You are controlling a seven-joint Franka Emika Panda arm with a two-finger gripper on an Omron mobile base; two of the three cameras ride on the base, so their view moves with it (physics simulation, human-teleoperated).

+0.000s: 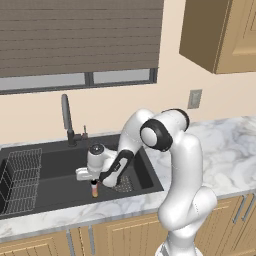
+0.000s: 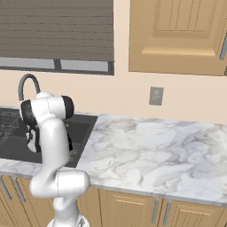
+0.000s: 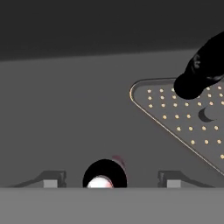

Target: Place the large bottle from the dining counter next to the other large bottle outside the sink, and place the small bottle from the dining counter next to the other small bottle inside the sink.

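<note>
Now the pincer (image 3: pixel 105 178) stands open around the small bottle (image 3: pixel 104 176).

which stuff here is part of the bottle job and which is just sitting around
Job: small pink-orange bottle, small dark bottle, sink, gripper.
Just there: wire rack, tap, drain plate, wall outlet, marble counter.

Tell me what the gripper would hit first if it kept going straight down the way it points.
The small bottle: its black cap sits between the open fingers of the gripper, directly below, standing on the floor of the sink. Depth is unclear.
</note>
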